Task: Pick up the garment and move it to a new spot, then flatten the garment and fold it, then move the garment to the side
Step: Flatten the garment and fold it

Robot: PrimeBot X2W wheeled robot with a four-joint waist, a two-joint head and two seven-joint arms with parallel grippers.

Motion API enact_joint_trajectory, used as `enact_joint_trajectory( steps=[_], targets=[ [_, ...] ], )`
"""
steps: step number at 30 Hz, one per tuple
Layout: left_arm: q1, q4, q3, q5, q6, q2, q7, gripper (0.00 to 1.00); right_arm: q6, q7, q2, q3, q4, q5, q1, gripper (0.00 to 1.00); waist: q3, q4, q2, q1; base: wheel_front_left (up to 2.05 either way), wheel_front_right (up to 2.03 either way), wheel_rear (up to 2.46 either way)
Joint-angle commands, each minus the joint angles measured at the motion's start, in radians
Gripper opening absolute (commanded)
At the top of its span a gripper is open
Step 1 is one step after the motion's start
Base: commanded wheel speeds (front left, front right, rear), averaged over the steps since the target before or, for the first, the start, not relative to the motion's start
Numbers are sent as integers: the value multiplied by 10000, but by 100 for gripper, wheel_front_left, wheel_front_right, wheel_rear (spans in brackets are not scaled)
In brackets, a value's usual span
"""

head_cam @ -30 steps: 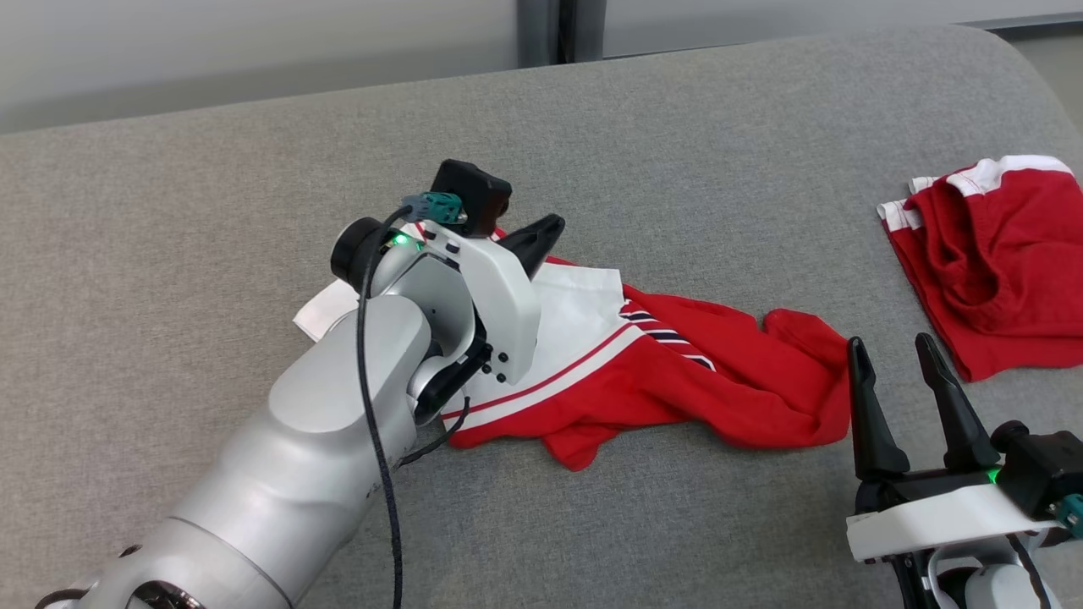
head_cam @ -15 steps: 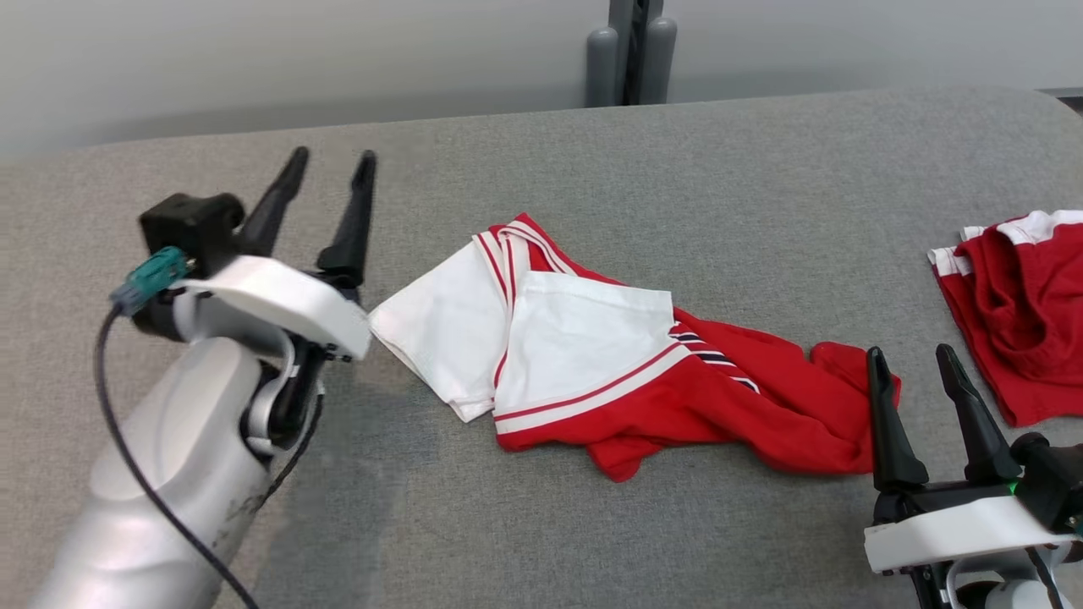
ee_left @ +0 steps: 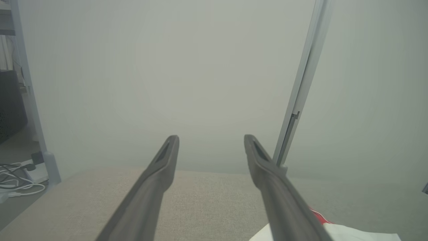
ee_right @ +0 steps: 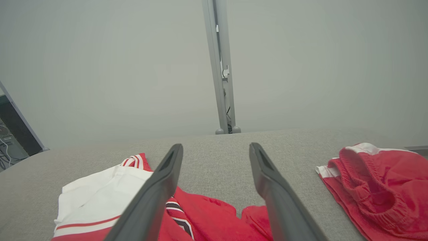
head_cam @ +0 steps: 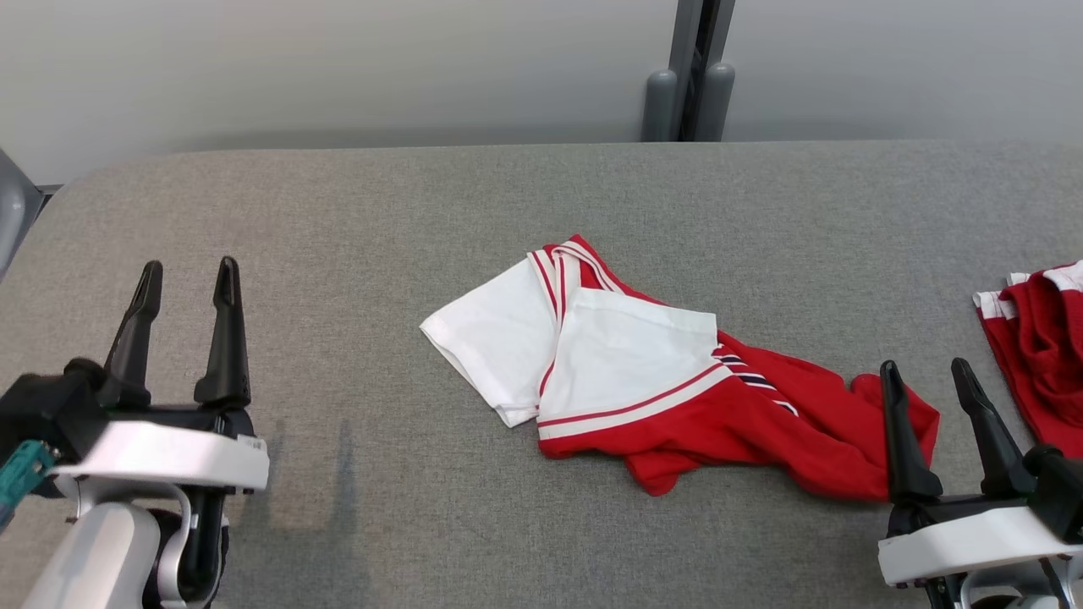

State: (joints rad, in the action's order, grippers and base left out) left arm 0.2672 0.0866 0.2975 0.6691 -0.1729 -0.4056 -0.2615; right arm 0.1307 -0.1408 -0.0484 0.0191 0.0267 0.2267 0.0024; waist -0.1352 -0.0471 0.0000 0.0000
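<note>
Jaws apparently clear, garment (head_cam: pixel 643 381) between

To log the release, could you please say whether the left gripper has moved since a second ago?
Yes: judged against the garment, the left gripper has withdrawn off it, leftward.

garments: 2 – red-and-white garment (head_cam: pixel 643 381) at centre, red garment (head_cam: pixel 1041 355) at right | grippers: 2 – left gripper (head_cam: pixel 189 265) near left, right gripper (head_cam: pixel 922 364) near right | dark fingers (head_cam: pixel 225 338): 4, two on each gripper | grey padded surface (head_cam: pixel 338 211): 1 | upright post (head_cam: pixel 695 59) at far edge: 1 | rounded grey feet (head_cam: pixel 660 106) beside it: 2
</note>
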Motion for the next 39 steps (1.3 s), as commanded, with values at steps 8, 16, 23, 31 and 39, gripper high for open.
enact_joint_trajectory(
  steps=[8,16,23,31,39],
  targets=[
    [-2078,-1334,-391,-994,-54,213,-37,100,2,246,-50,-27,-12,-195,354,100,656,-98,0,0,0,0,0],
    [-2865,-1182,-28,-1205,-49,76,46,100,2,402,-50,29,-42,-273,761,100,995,-112,0,0,0,0,0],
    [-3179,-945,152,-1229,-85,-19,213,100,2,539,-49,91,110,-181,1140,100,1297,-32,0,0,0,0,0],
    [-3098,-1058,140,-1257,-230,-118,298,100,2,590,-50,108,218,-113,1194,100,1291,-44,0,0,0,0,0],
    [-2856,-1350,109,-1342,-370,-165,368,100,2,531,-49,88,276,-83,1128,100,1121,-70,0,0,0,0,0]
  ],
)
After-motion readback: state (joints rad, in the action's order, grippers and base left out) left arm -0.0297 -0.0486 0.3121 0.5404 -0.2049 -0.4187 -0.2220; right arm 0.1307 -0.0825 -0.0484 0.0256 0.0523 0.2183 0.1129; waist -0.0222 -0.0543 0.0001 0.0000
